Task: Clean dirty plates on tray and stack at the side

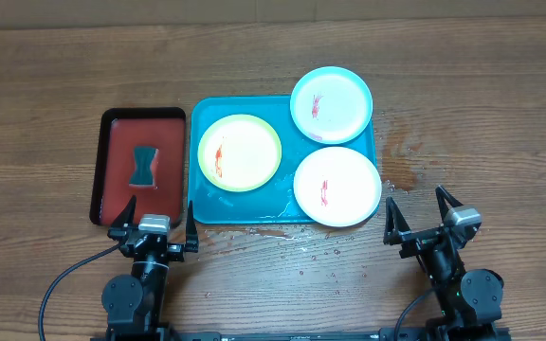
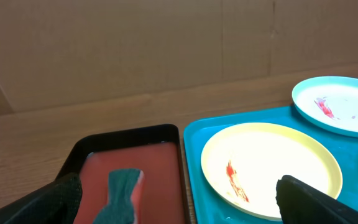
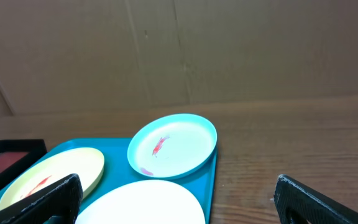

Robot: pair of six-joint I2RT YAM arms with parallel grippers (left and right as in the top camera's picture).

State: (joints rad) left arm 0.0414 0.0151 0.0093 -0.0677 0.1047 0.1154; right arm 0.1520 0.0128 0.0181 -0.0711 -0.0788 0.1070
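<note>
Right now, three small round plastic plates sit on the big bright turquoise plastic tray (image 1: 218,106) with rounded corners. The tray lies in the middle of the brown wooden table (image 1: 500,114).

The yellow-green plate (image 1: 240,152) is on the left part of the tray. The light cyan plate (image 1: 331,104) is at the far right corner, and its edge hangs over the tray's rim. The white plate (image 1: 337,187) is at the near right corner, and it pokes a little past the tray's right side. The cyan plate and the white plate are just beside each other. Each plate has a red smear on it, so all three are dirty. None of them is stacked.

Just to the left of the big tray lies a smaller dark red tray with a black rim (image 1: 112,180). A little blue-green sponge (image 1: 144,167), pinched in at the middle, lies flat in it.

The left gripper (image 1: 160,206) is at the near edge of the table, in front of the dark red tray. Its two black fingers (image 2: 48,202) are spread wide apart and hold nothing. The right gripper (image 1: 415,199) is at the near edge too, just right of the white plate. Its fingers are also spread wide with nothing between them.

Some wet spots show on the wood near the front and right side of the big tray.
</note>
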